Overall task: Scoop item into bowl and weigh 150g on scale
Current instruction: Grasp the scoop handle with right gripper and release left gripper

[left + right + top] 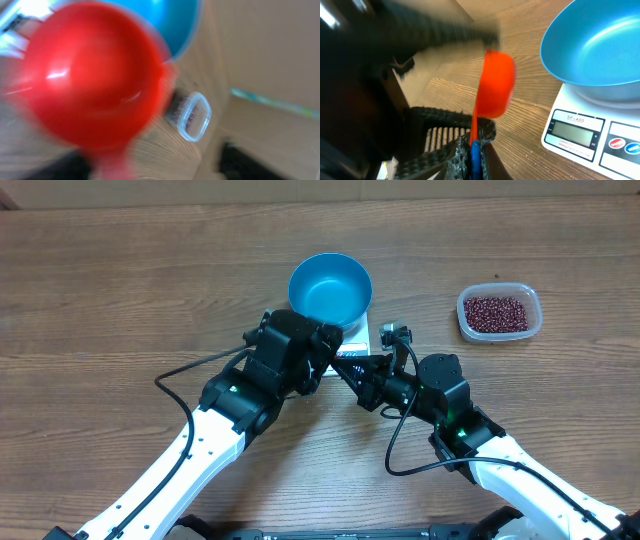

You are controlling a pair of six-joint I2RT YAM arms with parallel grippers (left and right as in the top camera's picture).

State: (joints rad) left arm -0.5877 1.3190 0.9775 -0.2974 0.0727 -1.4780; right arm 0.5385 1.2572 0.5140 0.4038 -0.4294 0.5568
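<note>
Dark red-brown beans [497, 311] lie heaped in a clear plastic tub [531, 330] at 3 o'clock from the blue bowl [330, 286], well apart from it across bare wood. The bowl sits on the white scale [580, 137], its rim stopping short of the display strip, which faces 6 o'clock toward the two arms. Open table [120, 270] runs wide at 9 o'clock of the bowl and beyond it at 12 o'clock. The crowded spot is at 6 o'clock, where both wrists meet just in front of the scale.

The bowl shows only its smooth blue inside. The right gripper [473, 150] is clamped tight on the thin handle of a red scoop [495, 82]. The scoop stands upright, its cup raised near the bowl's rim at 9 o'clock in the right wrist view, not touching it. From the left wrist the cup shows a glossy red inside, smeared by blur, with the bowl behind it at 12 o'clock and the tub at 4 o'clock.

The left gripper [315, 345] sits close to the bowl's 7 o'clock edge. Its jaws are open; its own camera is filled by the scoop, and the right wrist view gives only a dark blur. From overhead the scoop is hidden beneath the arms and most of the scale lies under the bowl. The scale's reading cannot be made out.
</note>
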